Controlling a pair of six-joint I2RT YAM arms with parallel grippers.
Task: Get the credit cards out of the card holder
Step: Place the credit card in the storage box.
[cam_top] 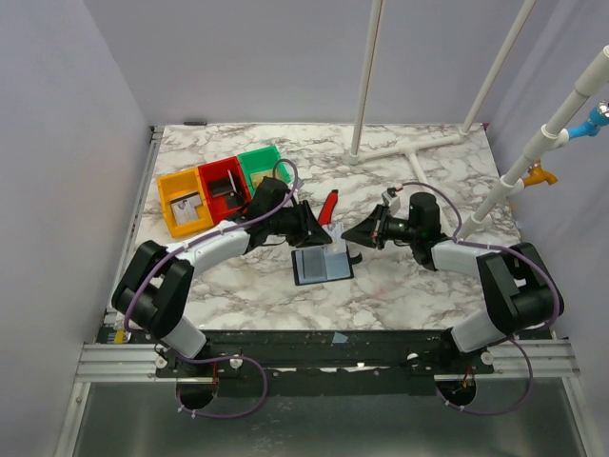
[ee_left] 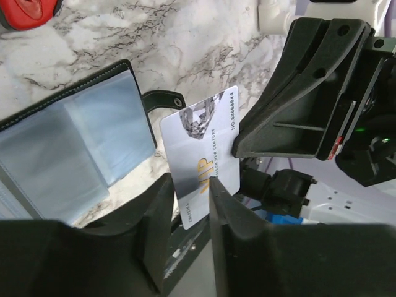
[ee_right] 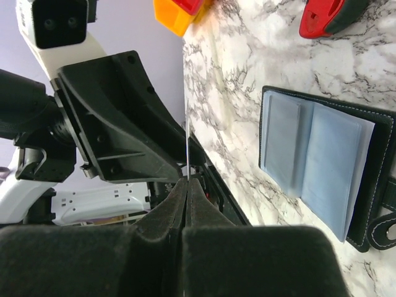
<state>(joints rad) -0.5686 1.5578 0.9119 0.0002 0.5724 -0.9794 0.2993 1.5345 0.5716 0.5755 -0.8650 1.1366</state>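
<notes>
So, right pincer (ee_right: 187, 184) was pressed together on one credit card (ee_left: 201, 145), pinching its edge. The card showed edge-on at centre of the right wrist view. Left pincer (ee_left: 190, 185) sat at the card's other end, lower centre of its own view, jaws part-spread either side of it; couldn't tell if they gripped. Card was held up off the worktop (cam_top: 409, 286), just beside the card holder (ee_right: 322, 154), not touching it. Holder lay open and flat, right of frame in the right wrist view.

Progress: this card was out, not yet set down. Pockets in view looked empty, but couldn't be sure.

Card looked silver-white, gold "VIP" lettering, a number along one edge, flat and unbent.
</notes>
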